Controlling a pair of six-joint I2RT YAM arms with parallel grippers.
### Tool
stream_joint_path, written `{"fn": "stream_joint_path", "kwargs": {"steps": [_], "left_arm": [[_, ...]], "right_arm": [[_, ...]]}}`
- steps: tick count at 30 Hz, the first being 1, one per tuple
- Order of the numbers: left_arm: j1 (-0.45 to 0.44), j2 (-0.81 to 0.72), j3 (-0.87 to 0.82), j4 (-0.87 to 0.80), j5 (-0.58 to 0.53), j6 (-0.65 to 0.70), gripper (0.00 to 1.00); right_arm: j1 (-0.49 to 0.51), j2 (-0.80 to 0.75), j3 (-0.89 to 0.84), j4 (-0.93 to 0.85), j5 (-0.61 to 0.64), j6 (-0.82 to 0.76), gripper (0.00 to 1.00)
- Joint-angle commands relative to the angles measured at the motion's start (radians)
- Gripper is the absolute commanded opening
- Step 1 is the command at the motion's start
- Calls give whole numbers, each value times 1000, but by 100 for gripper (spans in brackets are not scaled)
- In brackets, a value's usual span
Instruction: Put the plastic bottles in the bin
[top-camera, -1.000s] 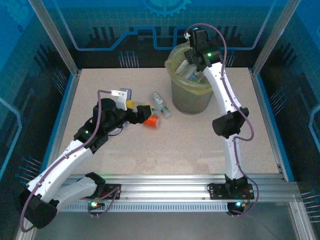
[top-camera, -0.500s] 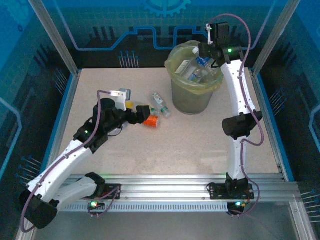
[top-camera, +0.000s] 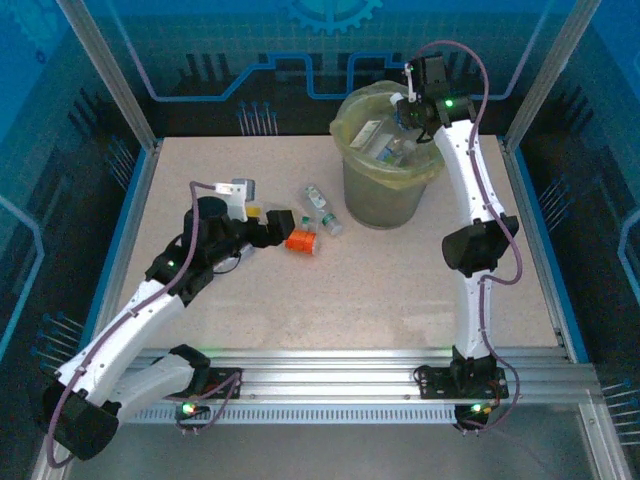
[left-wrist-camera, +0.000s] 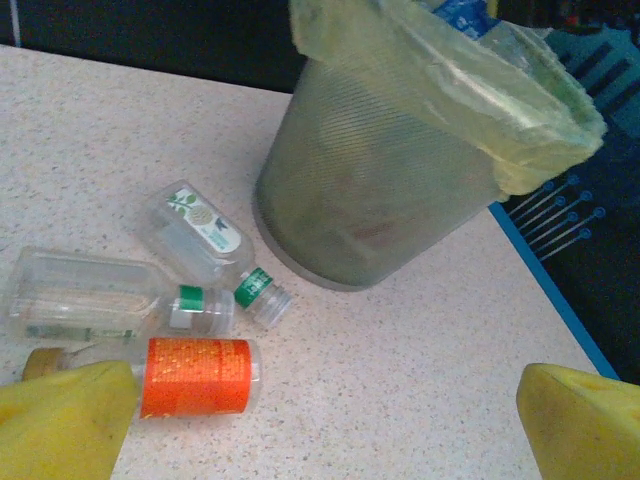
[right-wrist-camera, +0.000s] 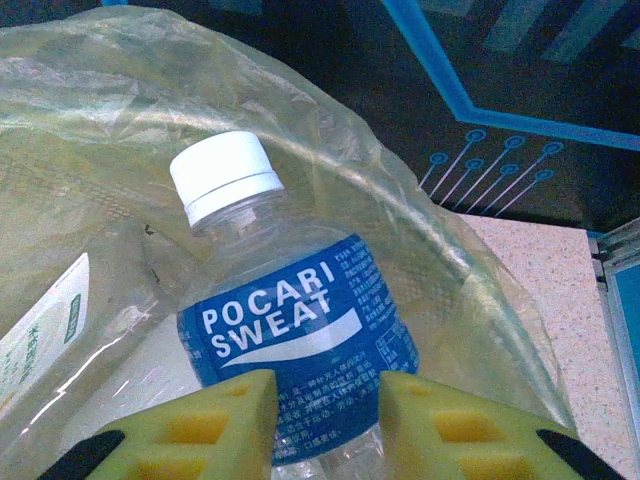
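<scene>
We see a speckled beige worktop (top-camera: 330, 290) across the middle of the top view, edged left and right by a blue strip (top-camera: 537, 240). Aluminium posts (top-camera: 105, 70) rise at the upper corners, holding translucent blue panels (top-camera: 250, 50) printed with circuit lines. A ribbed aluminium rail (top-camera: 330, 385) crosses the bottom. The light is cool and bluish.
</scene>
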Motion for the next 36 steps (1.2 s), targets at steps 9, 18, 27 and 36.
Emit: {"fn": "stream_joint_path", "kwargs": {"steps": [9, 18, 27, 36], "left_arm": [[121, 13, -41, -177, -11, -162, 99], [218, 1, -99, -262, 9, -189, 99], [235, 165, 86, -512, -63, 80, 99], [235, 425, 241, -601, -205, 351, 99]], "right_arm": [[47, -35, -8, -36, 57, -16, 54], [116, -157, -8, -68, 100, -15, 100], [177, -420, -319, -17, 159, 83, 100], [247, -715, -726, 90, 231, 224, 100]]}}
